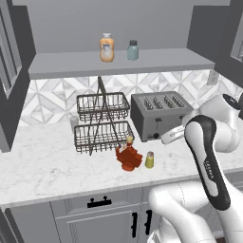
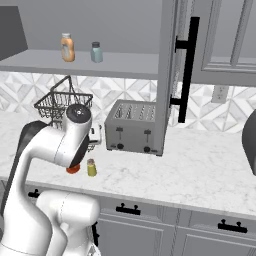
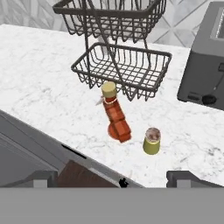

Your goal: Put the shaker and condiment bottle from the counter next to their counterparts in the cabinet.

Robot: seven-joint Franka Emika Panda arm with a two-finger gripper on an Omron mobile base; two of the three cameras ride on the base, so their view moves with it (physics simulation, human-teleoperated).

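I note white marble counter [image 1: 42,161], grey cabinet [image 1: 118,64] above; shaker [image 1: 149,160] beside bottle [image 1: 128,156]; gripper [image 3: 113,178] jaws apart.

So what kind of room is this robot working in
A kitchen, by the look of it: a marble-look counter with a toaster, a two-tier wire basket, and a wall cabinet holding condiments.

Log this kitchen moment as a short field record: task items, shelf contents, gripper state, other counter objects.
shaker: upright on counter, right of the bottle in the hand view
condiment bottle: on counter before wire basket rack
cabinet: shelf holds orange bottle and teal-grey shaker
gripper: open, holding nothing, above the counter edge
toaster: right of the rack
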